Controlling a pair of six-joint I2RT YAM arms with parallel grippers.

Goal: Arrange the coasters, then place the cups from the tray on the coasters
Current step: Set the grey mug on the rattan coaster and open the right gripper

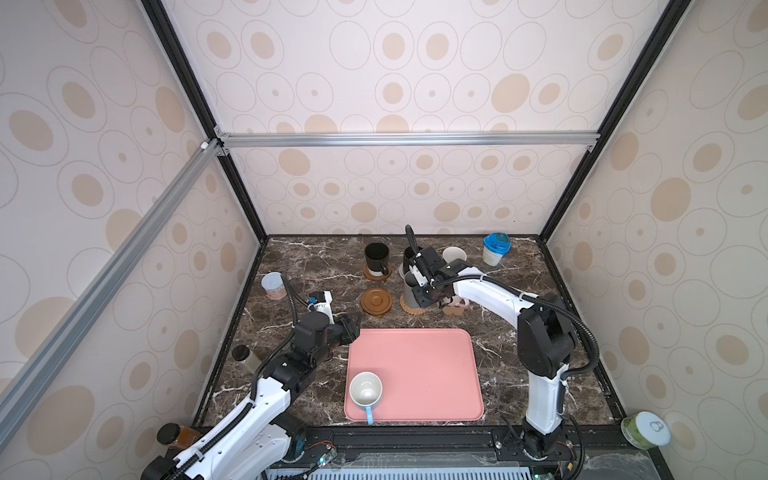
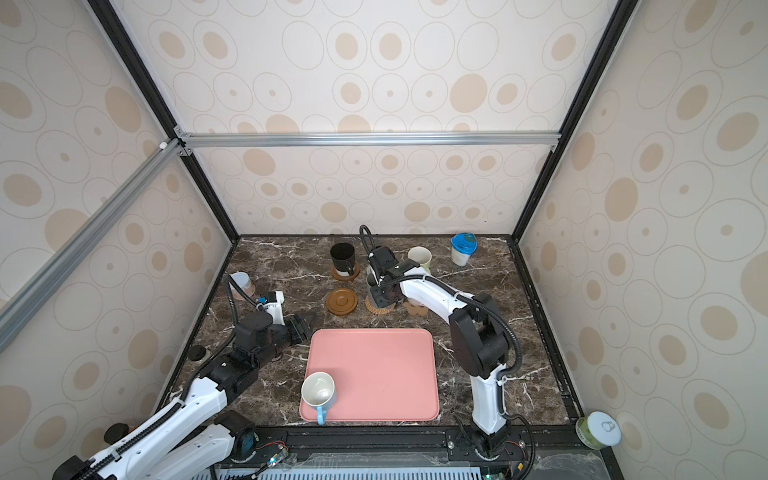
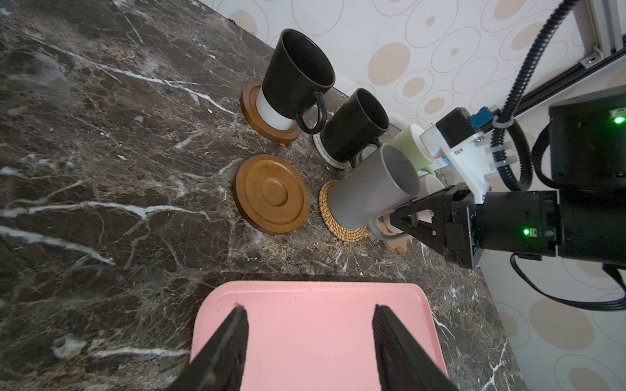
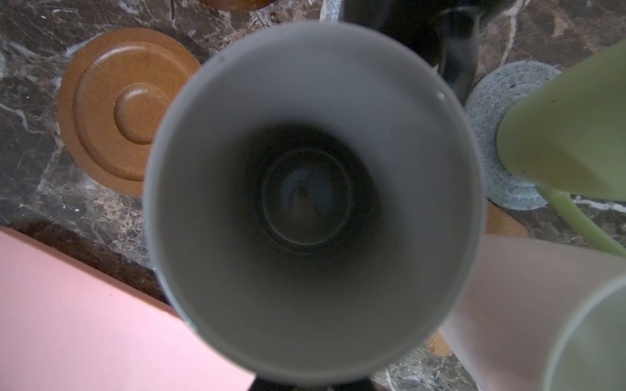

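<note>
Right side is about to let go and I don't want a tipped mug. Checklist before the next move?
1. Right tool shut on grey mug: ok.
2. Grey mug over rattan coaster: ok. Sitting flat: cannot tell.
3. Pink mug clear of right tool: cannot tell.
4. Brown ringed coaster free for the next mug: ok.
5. Blue mug upright on tray: ok.
6. Left tool open, empty: ok.

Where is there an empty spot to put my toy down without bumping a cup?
Most of the pink tray is bare, beside the blue mug. The brown coaster between tray and black mug is empty. So is the marble between the jar and black mug. It is crowded around the grey mug, held by the right claw: mugs packed close.
</note>
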